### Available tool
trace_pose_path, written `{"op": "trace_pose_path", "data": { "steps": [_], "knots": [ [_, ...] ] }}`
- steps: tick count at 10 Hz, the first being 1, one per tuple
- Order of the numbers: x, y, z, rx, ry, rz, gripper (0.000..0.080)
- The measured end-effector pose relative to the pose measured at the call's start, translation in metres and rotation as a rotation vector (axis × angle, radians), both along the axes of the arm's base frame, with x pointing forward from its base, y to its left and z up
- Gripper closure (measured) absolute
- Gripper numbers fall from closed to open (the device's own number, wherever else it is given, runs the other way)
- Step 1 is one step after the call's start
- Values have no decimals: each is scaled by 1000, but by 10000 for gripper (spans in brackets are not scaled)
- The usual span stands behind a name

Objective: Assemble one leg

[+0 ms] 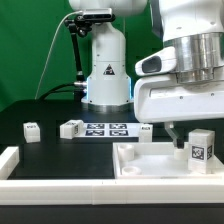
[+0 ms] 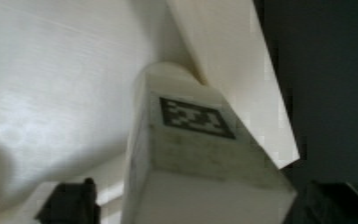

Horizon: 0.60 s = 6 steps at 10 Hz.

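A chunky white leg (image 1: 200, 147) with a black-and-white tag stands upright over the right side of the large white tray-like part (image 1: 150, 165). My gripper (image 1: 188, 138) comes down on it from above. In the wrist view the leg (image 2: 202, 140) fills the gap between my two dark fingers (image 2: 66, 200), and the gripper (image 2: 202, 205) is still closing on it. The tray's floor (image 2: 51, 90) and a raised wall (image 2: 229, 50) lie behind the leg. I cannot tell whether the leg's lower end touches the tray.
Three more tagged legs lie on the black table: one on the exterior view's left (image 1: 32, 130), one beside the marker board (image 1: 72, 128), one behind the tray (image 1: 145, 128). The marker board (image 1: 106, 128) lies mid-table. A white wall (image 1: 10, 160) runs along the front left.
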<state>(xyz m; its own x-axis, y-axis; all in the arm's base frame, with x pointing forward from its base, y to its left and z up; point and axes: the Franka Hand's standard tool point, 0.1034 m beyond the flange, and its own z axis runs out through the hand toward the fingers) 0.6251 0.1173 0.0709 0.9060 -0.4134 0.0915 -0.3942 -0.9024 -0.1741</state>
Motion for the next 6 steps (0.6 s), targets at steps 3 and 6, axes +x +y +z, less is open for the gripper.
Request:
{"op": "trace_pose_path", "data": {
  "steps": [3,6],
  "knots": [
    [1,-5,0,-5,0,-5,505],
    [1,-6,0,2,5,-49,505]
  ]
}}
